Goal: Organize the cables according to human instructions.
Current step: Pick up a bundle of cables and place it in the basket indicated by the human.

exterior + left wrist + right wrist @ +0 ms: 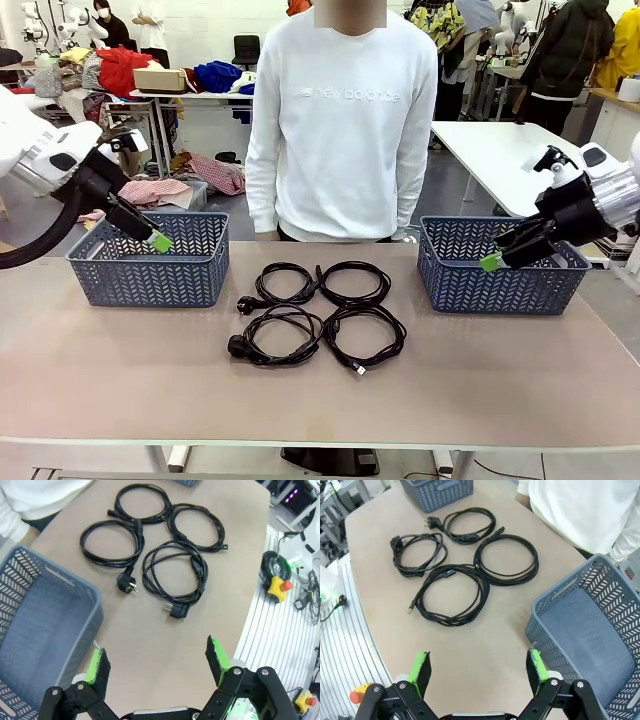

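Four black coiled cables lie in a two-by-two group mid-table. The far pair (317,281) touch each other, as do the near pair (322,340). The two left coils end in chunky round plugs (238,347), the two right ones in slim connectors (360,370). My left gripper (160,242) hangs open on the near side of the left blue basket (140,282). My right gripper (490,262) hangs open on the near side of the right blue basket (490,292). In the left wrist view the open gripper (157,660) is well short of the plugged coil (199,570). In the right wrist view the open gripper (478,666) is short of the nearest coil (482,587).
A person in a white sweatshirt (340,120) stands at the table's far edge between the baskets, arms down. Both baskets look bare inside (35,625) (585,630). The tan tabletop (320,410) in front of the cables is open.
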`<state>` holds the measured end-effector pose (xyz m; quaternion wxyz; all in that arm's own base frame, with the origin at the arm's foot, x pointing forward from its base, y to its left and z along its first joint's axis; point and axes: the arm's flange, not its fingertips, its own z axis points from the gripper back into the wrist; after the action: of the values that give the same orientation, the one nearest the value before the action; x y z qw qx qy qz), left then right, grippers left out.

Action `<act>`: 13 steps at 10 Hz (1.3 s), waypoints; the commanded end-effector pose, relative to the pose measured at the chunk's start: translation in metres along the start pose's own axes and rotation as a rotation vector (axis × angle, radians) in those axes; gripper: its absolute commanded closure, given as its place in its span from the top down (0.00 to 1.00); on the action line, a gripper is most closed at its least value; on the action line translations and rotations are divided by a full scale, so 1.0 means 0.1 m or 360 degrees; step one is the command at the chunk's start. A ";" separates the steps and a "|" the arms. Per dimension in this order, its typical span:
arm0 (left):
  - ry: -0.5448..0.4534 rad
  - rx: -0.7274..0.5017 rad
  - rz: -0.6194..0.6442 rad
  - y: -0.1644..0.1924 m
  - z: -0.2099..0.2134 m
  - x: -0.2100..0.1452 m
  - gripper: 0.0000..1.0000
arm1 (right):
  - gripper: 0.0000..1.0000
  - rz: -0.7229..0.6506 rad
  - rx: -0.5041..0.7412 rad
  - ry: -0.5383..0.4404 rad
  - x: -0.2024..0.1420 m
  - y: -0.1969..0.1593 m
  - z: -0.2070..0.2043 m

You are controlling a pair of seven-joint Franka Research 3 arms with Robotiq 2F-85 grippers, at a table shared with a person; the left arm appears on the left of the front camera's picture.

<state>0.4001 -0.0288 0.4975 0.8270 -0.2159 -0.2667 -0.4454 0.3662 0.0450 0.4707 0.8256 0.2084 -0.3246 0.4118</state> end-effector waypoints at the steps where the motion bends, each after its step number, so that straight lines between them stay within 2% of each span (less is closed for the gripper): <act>1: -0.0039 -0.0025 -0.0032 0.00 0.00 -0.03 1.00 | 1.00 0.0030 0.0028 -0.0030 -0.01 -0.04 -0.02; 13: -0.0039 -0.0025 -0.0032 0.00 0.00 -0.03 1.00 | 1.00 0.0030 0.0028 -0.0030 -0.01 -0.04 -0.02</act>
<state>0.3997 -0.0283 0.4976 0.8264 -0.2147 -0.2666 -0.4470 0.3651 0.0447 0.4701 0.8265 0.2115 -0.3218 0.4106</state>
